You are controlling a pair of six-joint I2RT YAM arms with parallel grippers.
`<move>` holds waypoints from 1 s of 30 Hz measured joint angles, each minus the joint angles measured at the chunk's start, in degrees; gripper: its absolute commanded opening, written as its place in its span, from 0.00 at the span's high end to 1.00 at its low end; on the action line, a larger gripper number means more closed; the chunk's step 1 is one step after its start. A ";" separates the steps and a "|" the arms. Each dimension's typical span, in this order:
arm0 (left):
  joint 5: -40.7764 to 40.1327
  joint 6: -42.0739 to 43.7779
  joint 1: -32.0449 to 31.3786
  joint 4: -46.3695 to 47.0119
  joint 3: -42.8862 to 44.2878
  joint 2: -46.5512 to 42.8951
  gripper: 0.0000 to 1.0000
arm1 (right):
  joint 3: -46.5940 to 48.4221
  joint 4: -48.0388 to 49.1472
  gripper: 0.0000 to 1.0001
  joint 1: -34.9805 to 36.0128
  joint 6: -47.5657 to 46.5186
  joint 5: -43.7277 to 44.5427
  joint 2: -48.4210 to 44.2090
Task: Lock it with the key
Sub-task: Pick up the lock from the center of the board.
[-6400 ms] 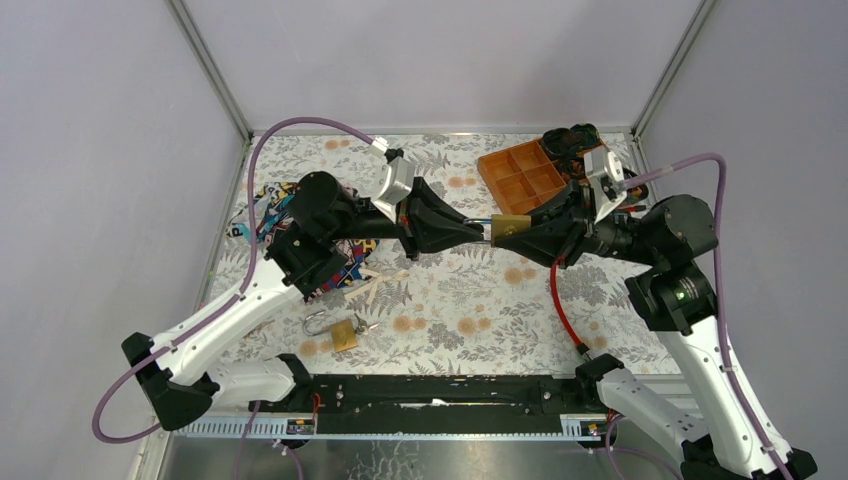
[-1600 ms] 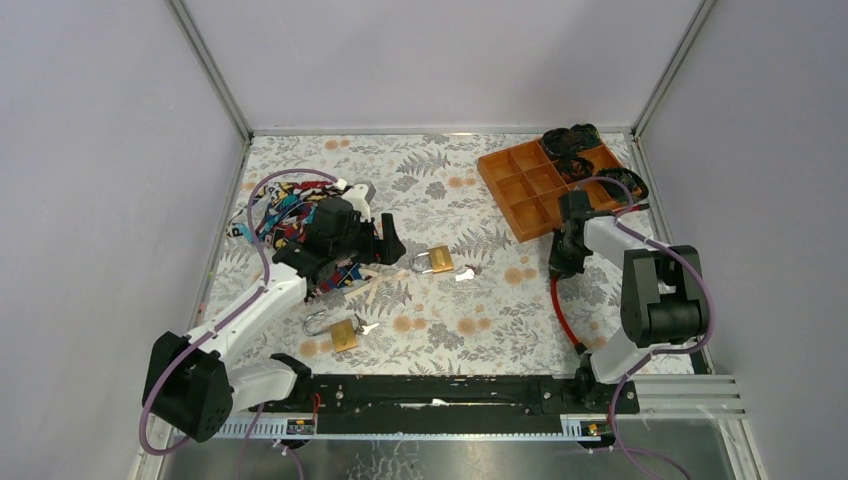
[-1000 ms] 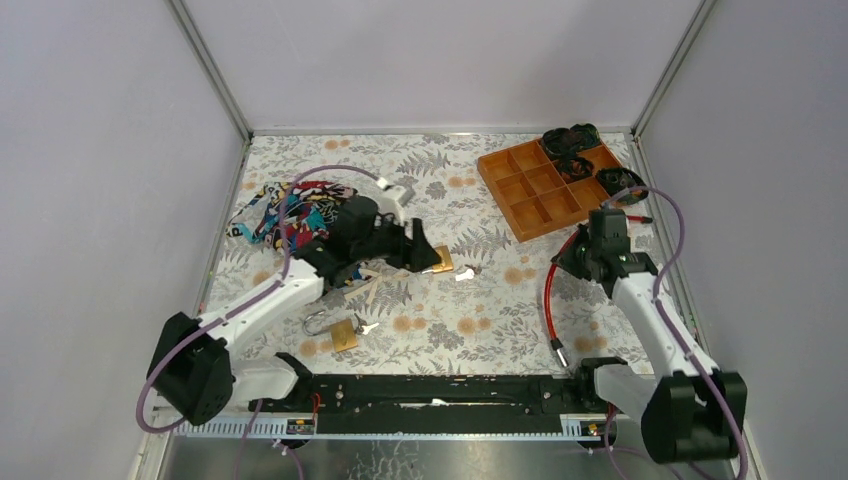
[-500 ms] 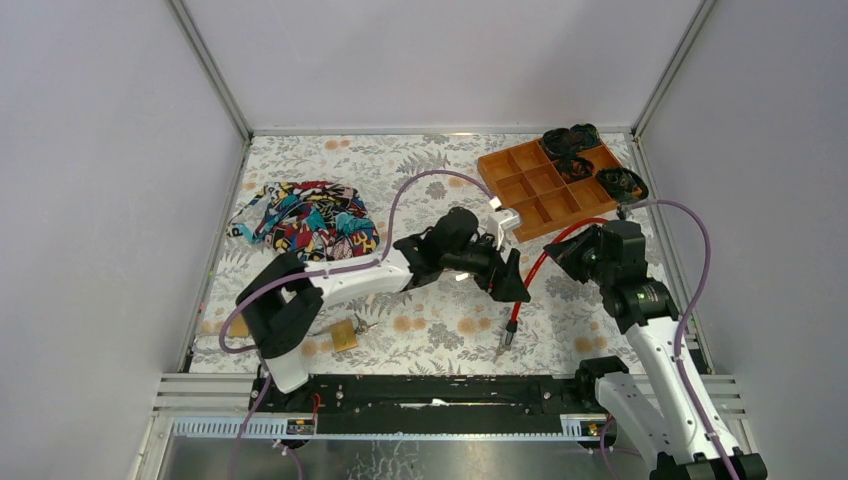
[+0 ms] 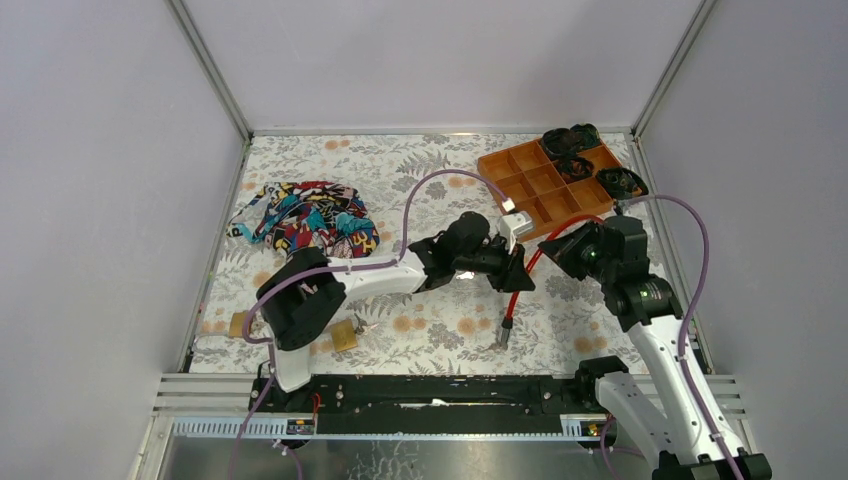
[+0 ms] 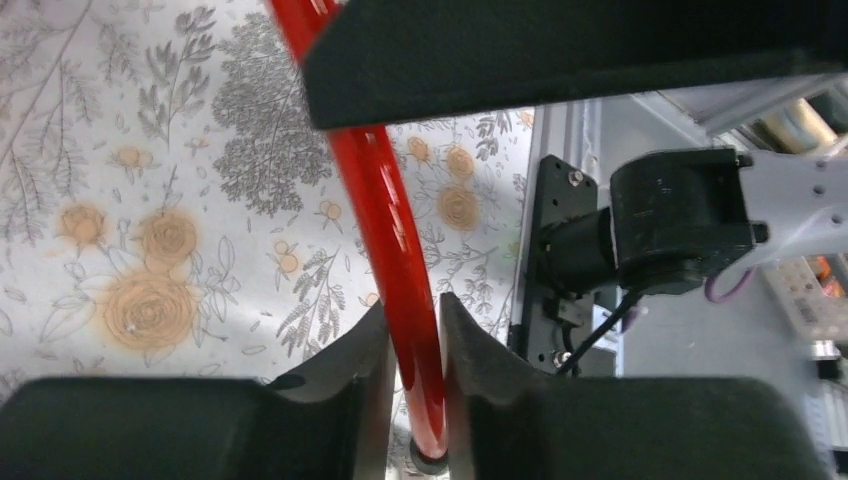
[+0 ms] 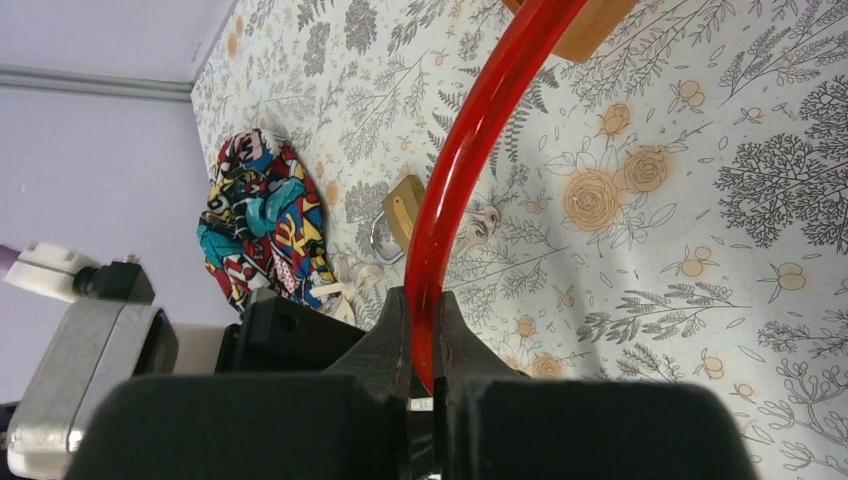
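Both grippers hold a red cable (image 5: 520,290), not a lock or key. My left gripper (image 5: 517,277) is shut on the cable's lower part, which runs between its fingers in the left wrist view (image 6: 413,345). My right gripper (image 5: 572,246) is shut on the cable's upper part (image 7: 470,150), pinched at the jaws (image 7: 422,335). A brass padlock (image 7: 400,215) with an open shackle and a silver key (image 7: 483,225) lie on the floral mat; in the top view my left arm mostly hides them. A second brass padlock (image 5: 343,335) lies near the front edge.
An orange compartment tray (image 5: 540,190) stands at the back right with black items (image 5: 572,140) in it. A colourful cloth (image 5: 310,222) lies at the back left and shows in the right wrist view (image 7: 260,220). The cable's free end (image 5: 503,342) hangs near the mat.
Earlier the two grippers held a padlock and key between them, then these lay on the mat. My left arm swung right and took the red cable; my right gripper lifted it.
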 measured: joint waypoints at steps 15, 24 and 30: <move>6.62 -0.90 6.54 0.26 -7.32 -15.30 1.00 | 38.49 -14.88 0.32 0.07 -30.32 -4.87 10.08; 13.84 2.62 16.72 -4.61 -10.91 -34.51 1.00 | 41.11 -20.00 0.10 0.04 -49.81 -9.31 10.75; 16.22 6.67 20.35 -6.80 -14.60 -42.29 1.00 | 34.05 -18.47 0.11 0.07 -57.16 -15.67 9.92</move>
